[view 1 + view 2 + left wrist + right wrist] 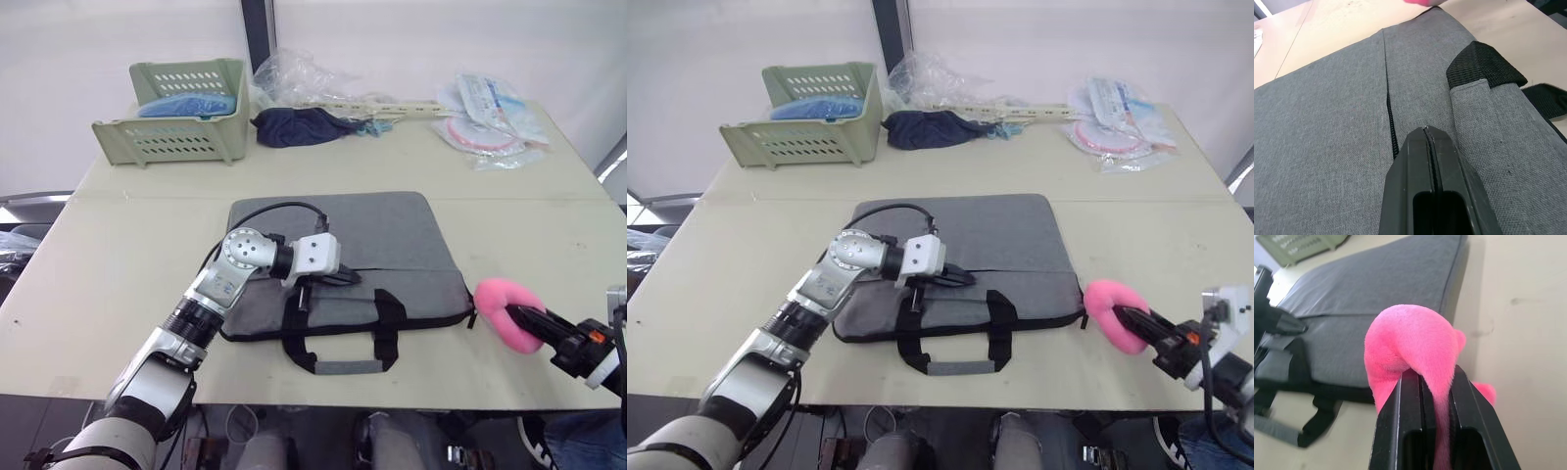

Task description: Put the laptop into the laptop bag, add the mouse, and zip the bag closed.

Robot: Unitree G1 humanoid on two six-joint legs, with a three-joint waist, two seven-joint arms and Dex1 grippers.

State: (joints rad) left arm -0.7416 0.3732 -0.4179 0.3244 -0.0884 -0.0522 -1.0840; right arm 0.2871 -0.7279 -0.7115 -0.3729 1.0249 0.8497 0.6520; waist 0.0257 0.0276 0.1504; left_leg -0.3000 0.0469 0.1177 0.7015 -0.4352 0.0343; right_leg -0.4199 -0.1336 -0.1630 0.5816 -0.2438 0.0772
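A beige table [108,294] is seen with the grey laptop bag [392,230] laid flat at its middle, black strap handles [338,338] towards the near edge. A pale green basket [181,117] is placed at the far left corner, with a dark navy cloth bundle [299,125] just beside it. The left gripper [338,277] is held pressed together over the bag's front zipper line [1389,115]. A pink plush charm [505,311] is pinched by the right gripper [1436,382] just beside the bag's right end

Matt woven grey laptop bag [392,235] — fluffy pink plush [505,311]
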